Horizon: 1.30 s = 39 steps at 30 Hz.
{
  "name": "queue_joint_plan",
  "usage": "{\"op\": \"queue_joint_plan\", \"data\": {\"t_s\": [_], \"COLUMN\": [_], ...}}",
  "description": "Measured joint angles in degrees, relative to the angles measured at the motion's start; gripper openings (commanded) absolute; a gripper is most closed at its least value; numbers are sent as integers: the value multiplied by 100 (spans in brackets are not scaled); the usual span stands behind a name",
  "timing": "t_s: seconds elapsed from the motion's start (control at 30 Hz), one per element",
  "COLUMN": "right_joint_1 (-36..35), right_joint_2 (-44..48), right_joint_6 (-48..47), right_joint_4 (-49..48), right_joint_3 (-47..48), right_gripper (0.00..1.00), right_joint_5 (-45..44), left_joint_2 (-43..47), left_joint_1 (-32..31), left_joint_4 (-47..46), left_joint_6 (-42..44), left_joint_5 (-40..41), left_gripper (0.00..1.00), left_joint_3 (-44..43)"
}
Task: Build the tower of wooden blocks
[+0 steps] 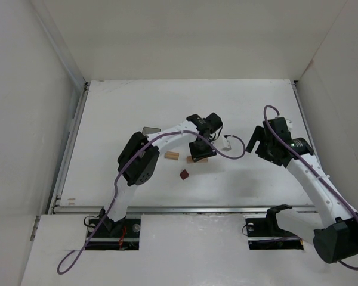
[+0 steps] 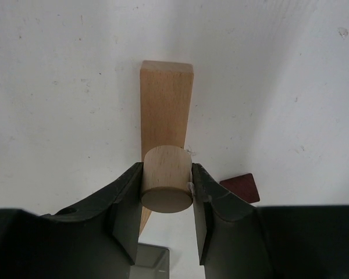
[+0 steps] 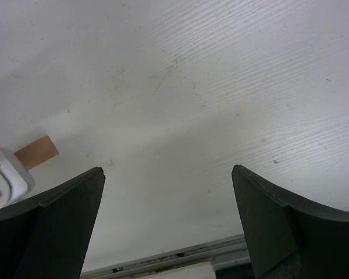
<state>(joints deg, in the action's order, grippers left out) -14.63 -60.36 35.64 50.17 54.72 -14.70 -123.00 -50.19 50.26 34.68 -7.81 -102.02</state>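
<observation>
My left gripper (image 1: 198,151) (image 2: 167,170) is shut on a short tan wooden cylinder (image 2: 166,192), held upright over the near end of a pale tan plank (image 2: 166,104) that lies flat on the table; whether they touch I cannot tell. In the top view the plank (image 1: 204,159) shows only partly under the gripper. A dark red-brown cube (image 1: 184,174) (image 2: 240,188) lies close to the plank. A small tan block (image 1: 172,155) lies to the left. My right gripper (image 1: 256,143) (image 3: 168,174) is open and empty, to the right of the blocks.
A dark grey see-through bin (image 1: 150,130) (image 2: 151,261) sits behind the left arm's elbow. In the right wrist view the plank's end (image 3: 36,152) and the left arm's white camera housing (image 3: 4,174) show at left. The table's metal front rail (image 3: 174,257) runs close below.
</observation>
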Motion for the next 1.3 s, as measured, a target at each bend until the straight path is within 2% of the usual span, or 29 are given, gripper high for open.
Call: {"op": "queue_joint_plan", "data": {"t_s": [0.77,0.97,1.13,1.3], "right_joint_1": [2,2,2,2], "right_joint_2": [2,2,2,2], "right_joint_6": [-2,-2,-2,-2], "right_joint_4": [81,79,79,79], "right_joint_3": [0,0,0,0], "right_gripper": [96,96,96,96], "right_joint_5": [-116,-116,-116,-116], "left_joint_2": [-348,-350,-350,-350], "left_joint_1": [-87,-87,-87,-87], "left_joint_4": [-136,-136,-136,-136], "left_joint_6": [-74,-74,-74,-70], "left_joint_5": [278,278,278,280], "left_gripper": [0,10,28,41], "left_joint_3": [-236,-236,-236,-236]}}
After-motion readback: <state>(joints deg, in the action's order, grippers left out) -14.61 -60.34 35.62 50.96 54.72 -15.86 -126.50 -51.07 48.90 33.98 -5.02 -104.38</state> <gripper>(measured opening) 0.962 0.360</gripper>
